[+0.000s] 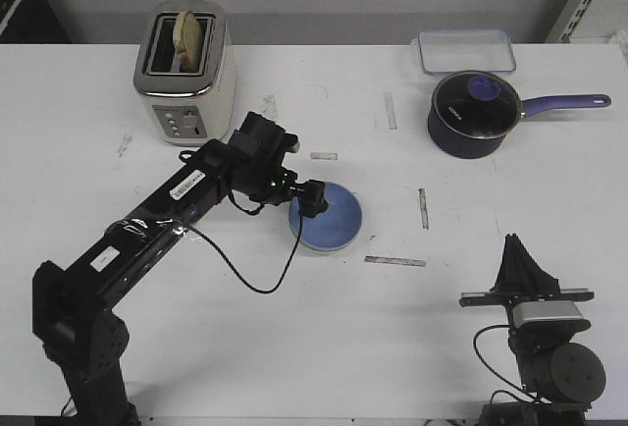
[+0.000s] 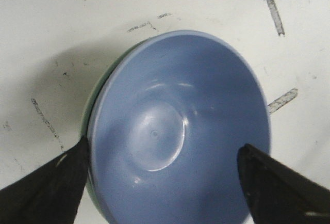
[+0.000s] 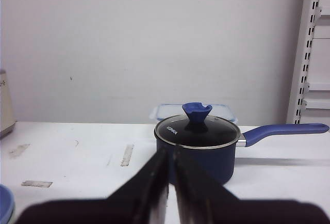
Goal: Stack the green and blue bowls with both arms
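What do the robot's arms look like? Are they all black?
Mostly black. The left arm is long and boxy with white label strips and a thin black cable looping down. Its pincer has two dark pointed fingers. The right arm is black with a silver-grey block and a round joint.

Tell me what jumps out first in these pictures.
The left claw hangs open over the blue bowl at mid-table; a sliver of green bowl shows beneath it, so they look stacked. Beyond, a toaster holds bread, and a dark blue saucepan sits far right.
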Robot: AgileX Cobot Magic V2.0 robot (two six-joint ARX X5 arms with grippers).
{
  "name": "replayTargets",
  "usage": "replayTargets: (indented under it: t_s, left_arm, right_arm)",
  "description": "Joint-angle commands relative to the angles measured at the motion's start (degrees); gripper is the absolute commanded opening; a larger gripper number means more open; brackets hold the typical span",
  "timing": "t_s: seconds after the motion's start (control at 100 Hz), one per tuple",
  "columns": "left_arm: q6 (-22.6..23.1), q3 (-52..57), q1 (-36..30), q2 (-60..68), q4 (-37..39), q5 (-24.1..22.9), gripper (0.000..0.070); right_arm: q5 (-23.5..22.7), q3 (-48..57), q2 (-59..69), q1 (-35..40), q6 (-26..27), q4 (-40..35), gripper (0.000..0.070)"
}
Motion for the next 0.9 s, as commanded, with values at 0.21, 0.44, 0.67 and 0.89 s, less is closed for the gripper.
replayTargets:
  t_s: [0.21, 0.44, 0.67, 0.89]
  left_arm:
    - [5.1, 0.9, 0.2, -4.9, 0.1, -7.1, 0.053]
    - [6.8, -7.8, 1.9, -12.2, 10.4, -11.6, 0.0453]
    - [7.2, -23.5, 5.0, -22.6, 28.0, -11.6, 0.0183]
    - [7.2, -42.3, 9.7, -34.1, 46.2, -11.8, 0.0]
  right_arm:
    - [0.0, 0.3, -0.2, 0.1, -0.4, 0.6, 0.0007]
    - [0.0, 0.3, -0.2, 0.1, -0.4, 0.6, 0.0007]
    - [0.0, 0.3, -0.2, 0.1, -0.4, 0.6, 0.0008]
    - [0.0, 0.3, -0.2, 0.1, -0.4, 0.6, 0.0007]
